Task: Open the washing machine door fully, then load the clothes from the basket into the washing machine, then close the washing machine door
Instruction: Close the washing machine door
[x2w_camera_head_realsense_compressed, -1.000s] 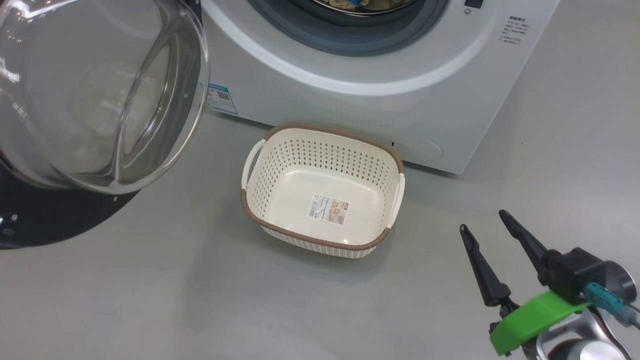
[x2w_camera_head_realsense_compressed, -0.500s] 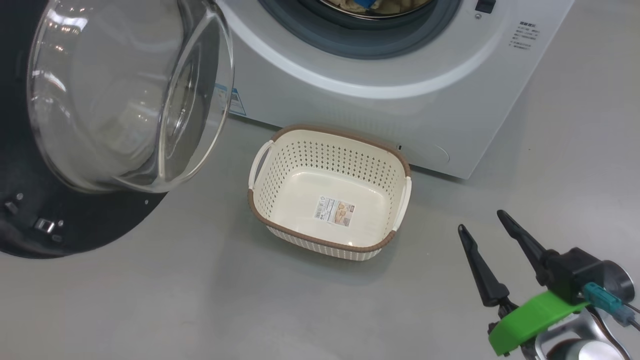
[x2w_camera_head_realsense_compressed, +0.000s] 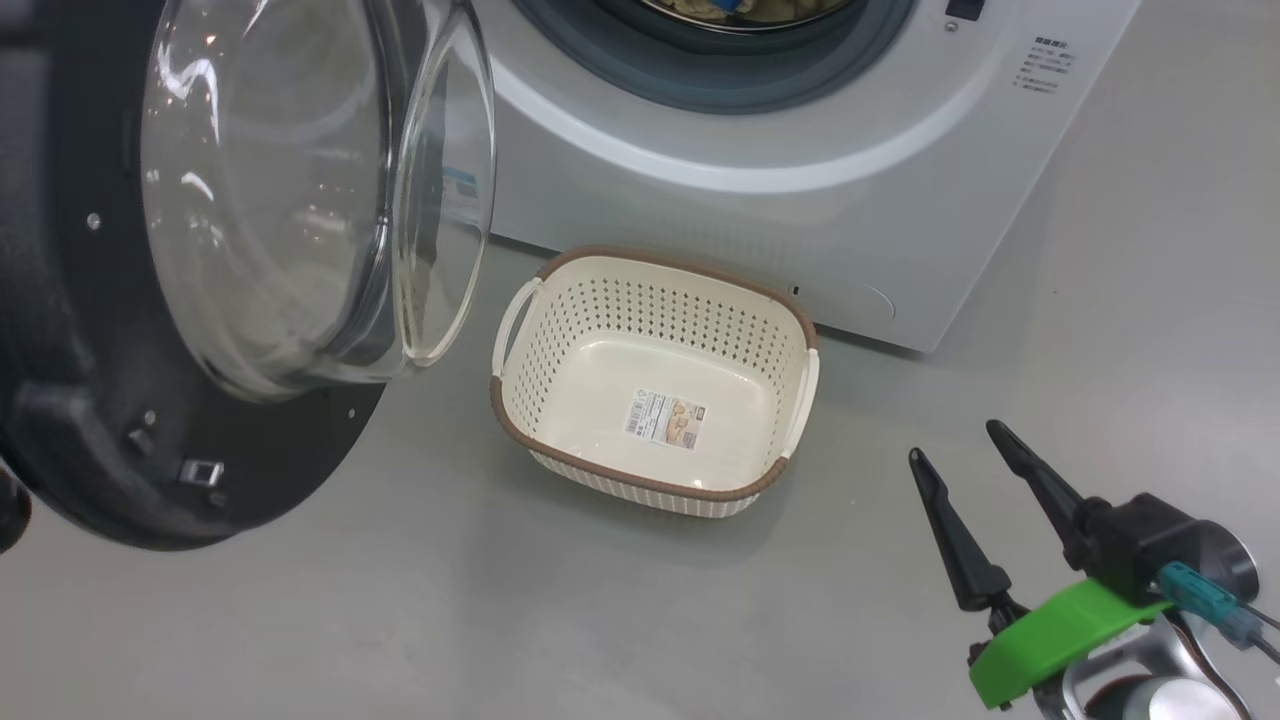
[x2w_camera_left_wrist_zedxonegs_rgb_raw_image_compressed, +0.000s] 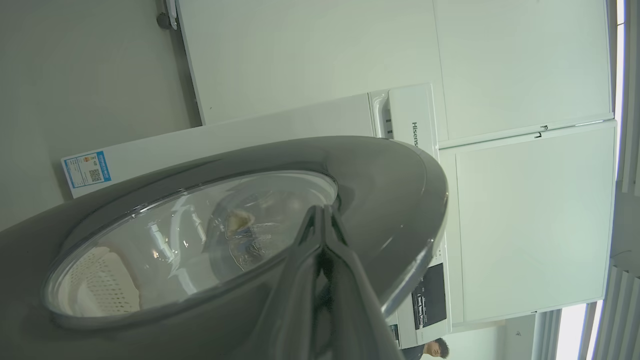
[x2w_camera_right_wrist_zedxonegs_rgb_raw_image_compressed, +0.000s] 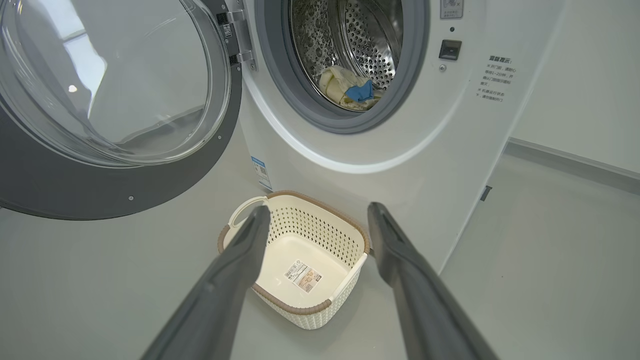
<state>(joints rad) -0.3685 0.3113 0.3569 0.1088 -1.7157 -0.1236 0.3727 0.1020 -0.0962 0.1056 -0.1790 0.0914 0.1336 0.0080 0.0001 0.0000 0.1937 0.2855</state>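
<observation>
**Q:** What stage is pictured?

**A:** The clothes (x2w_camera_right_wrist_zedxonegs_rgb_raw_image_compressed: 350, 90) are seen inside the washing machine (x2w_camera_head_realsense_compressed: 760, 220) and the basket (x2w_camera_head_realsense_compressed: 600, 310) is emptied. Closing the half-open door (x2w_camera_head_realsense_compressed: 270, 220) is judged the step in hand.

**Q:** How is it best done?

**A:** A steady push on the black rim, not the glass, is advised. The left fingers (x2w_camera_left_wrist_zedxonegs_rgb_raw_image_compressed: 310, 260), pressed together, are laid against the door's outer face, with the glass at their 9 o'clock. The right fingers (x2w_camera_head_realsense_compressed: 955, 540) are spread apart and empty, with the door well apart at their 10 o'clock.
</observation>
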